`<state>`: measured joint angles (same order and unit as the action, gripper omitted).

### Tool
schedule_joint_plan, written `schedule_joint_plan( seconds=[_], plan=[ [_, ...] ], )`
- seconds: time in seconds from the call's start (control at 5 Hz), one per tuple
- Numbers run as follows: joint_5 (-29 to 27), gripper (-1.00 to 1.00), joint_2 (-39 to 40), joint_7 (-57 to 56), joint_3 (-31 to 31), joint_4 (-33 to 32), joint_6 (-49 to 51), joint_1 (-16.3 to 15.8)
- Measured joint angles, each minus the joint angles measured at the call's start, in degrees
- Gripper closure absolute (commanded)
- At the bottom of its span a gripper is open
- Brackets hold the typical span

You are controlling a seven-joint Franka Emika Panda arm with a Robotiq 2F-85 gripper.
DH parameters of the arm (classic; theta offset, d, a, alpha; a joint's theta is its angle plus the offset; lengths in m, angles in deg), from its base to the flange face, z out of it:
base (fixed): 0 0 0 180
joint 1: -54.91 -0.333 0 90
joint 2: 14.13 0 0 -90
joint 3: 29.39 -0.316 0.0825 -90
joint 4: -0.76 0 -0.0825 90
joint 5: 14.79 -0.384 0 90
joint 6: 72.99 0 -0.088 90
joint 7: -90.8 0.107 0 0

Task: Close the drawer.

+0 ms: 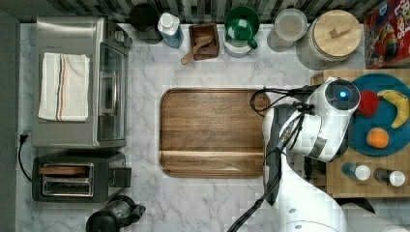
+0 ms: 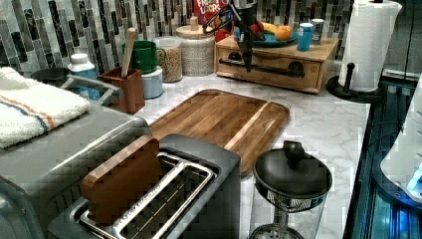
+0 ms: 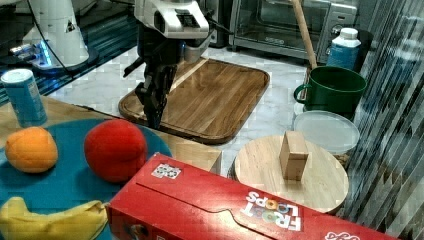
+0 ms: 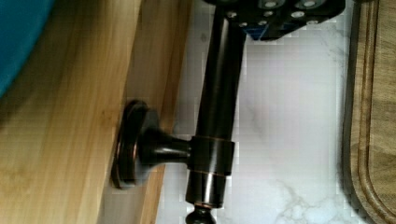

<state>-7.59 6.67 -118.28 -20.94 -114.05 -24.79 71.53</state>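
Note:
The drawer (image 2: pixel 308 79) is the light bamboo front of the low stand at the counter's back, seen in the left view. A dark bar handle (image 2: pixel 278 70) runs across it. In the left view the front looks close to flush with the stand. My gripper (image 2: pixel 247 65) hangs point-down right in front of the handle, near the end at the left view's left. In the right view my gripper (image 3: pixel 154 116) is shut, its fingers tapering together, at the stand's edge. The wrist view has the handle (image 4: pixel 217 93) and its round mount beside the drawer front (image 4: pixel 159 56).
A dark walnut board (image 1: pixel 212 131) lies on the marble in front of the stand. A teal plate (image 1: pixel 387 140) with fruit and two small shakers sit on the stand. A paper towel roll (image 2: pixel 370 40), jars, a toaster and a toaster oven ring the counter.

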Motion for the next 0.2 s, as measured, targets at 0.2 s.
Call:
schedule_joint_plan(
  seconds=[0.2],
  plan=[
    [0.0,1.0,0.0,0.0,0.1,0.0,0.0,0.0]
  ],
)
